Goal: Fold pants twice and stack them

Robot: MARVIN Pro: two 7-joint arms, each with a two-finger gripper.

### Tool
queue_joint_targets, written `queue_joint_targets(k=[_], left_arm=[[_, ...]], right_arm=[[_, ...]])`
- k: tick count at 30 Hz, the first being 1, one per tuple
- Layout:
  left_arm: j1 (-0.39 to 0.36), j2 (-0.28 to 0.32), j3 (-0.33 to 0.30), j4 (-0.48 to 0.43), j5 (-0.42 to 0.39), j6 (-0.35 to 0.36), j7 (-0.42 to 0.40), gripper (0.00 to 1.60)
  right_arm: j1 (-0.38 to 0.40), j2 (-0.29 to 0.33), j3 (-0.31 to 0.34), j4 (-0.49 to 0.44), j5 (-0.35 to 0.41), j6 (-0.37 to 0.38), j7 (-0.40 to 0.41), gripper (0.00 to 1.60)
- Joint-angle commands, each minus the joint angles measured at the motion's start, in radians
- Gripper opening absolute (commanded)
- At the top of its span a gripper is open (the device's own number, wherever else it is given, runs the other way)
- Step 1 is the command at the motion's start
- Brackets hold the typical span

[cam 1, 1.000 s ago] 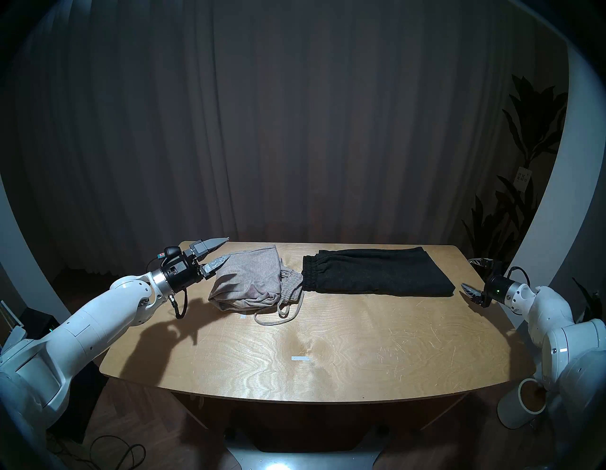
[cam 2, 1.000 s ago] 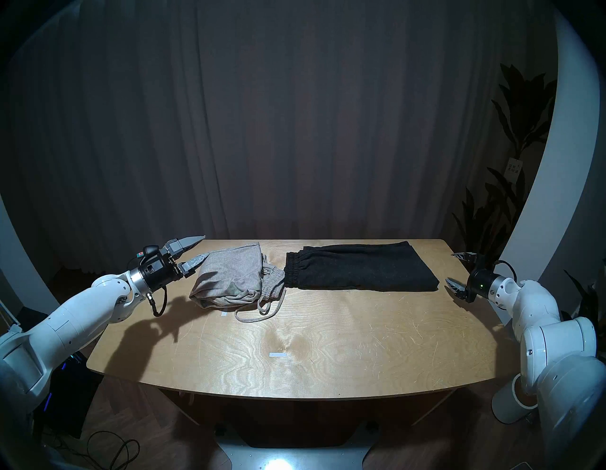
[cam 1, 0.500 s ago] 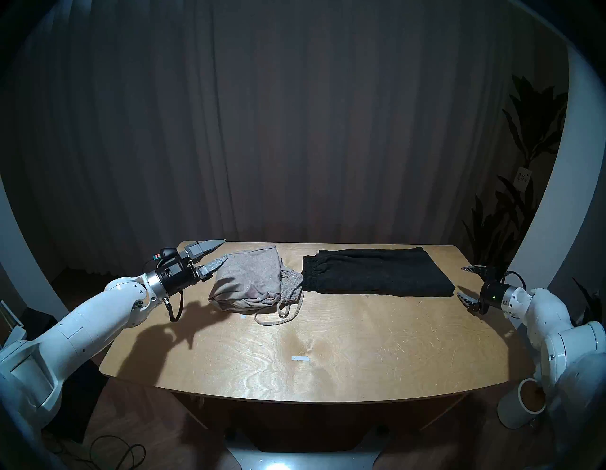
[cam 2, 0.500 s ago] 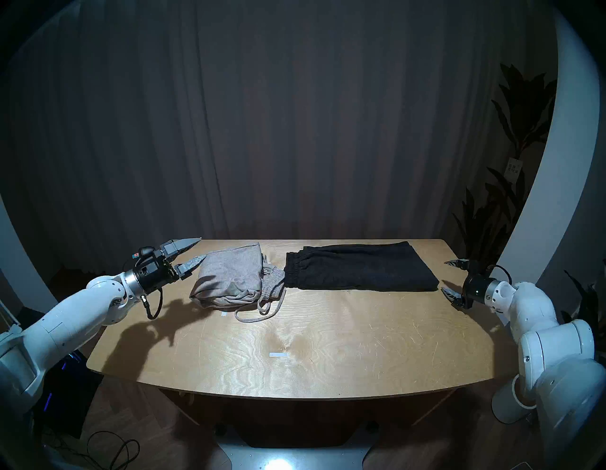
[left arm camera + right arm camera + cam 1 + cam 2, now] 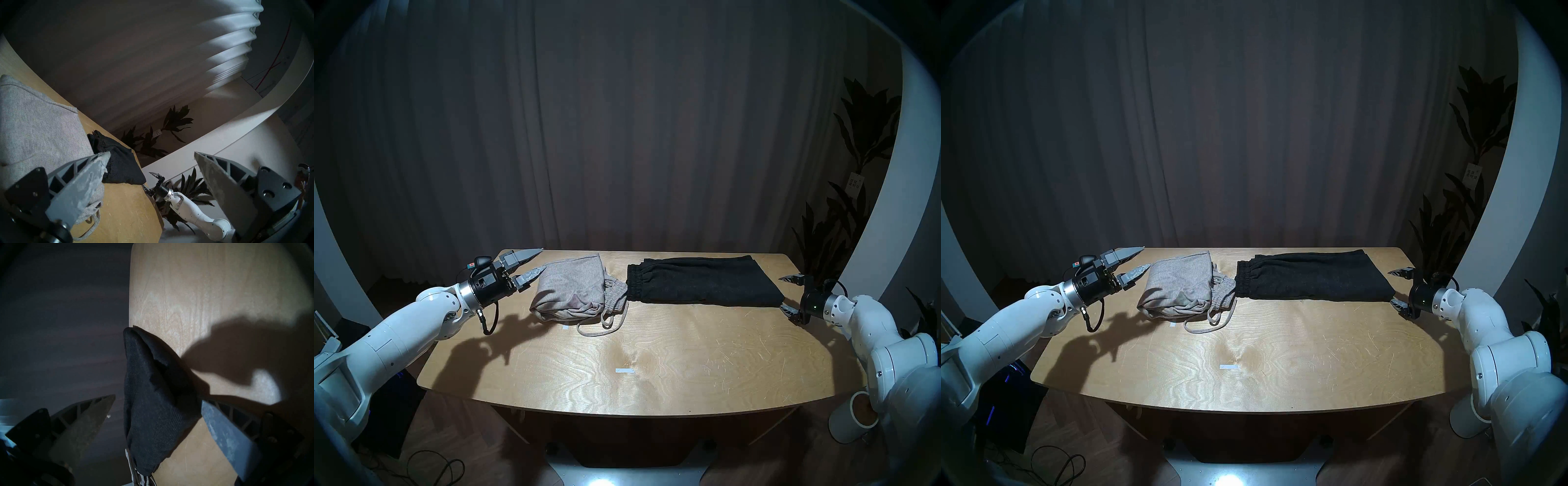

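While both pairs lie along the far edge of the tabletop (image 5: pixel 653 356), I note the black pants (image 5: pixel 700 285) run left to right, waistband pointing left toward the bundled grey pants (image 5: pixel 572 292). My left tool (image 5: pixel 536 263) and right tool (image 5: pixel 785 293) gape wide, gripping nothing, one at each outer end.

A light plywood table (image 5: pixel 653 356) stands before dark pleated curtains (image 5: pixel 619 135); a dark leafy plant (image 5: pixel 843 210) fills the right corner.
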Motion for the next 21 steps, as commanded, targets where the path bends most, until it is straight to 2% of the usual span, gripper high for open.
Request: queue_joint_targets(k=[1,21], left_arm=[[0.002,0.034,-0.015,-0.036,-0.007,-0.006,-0.023,1.60],[0.034,0.095,-0.013,-0.116,-0.020,-0.023,-0.044,1.60]], right_arm=[[0.004,-0.012,-0.009,-0.042,-0.003,-0.001,0.012,1.60],[0.000,-0.024,-0.049,-0.113,-0.027,-0.001,0.021,1.60]])
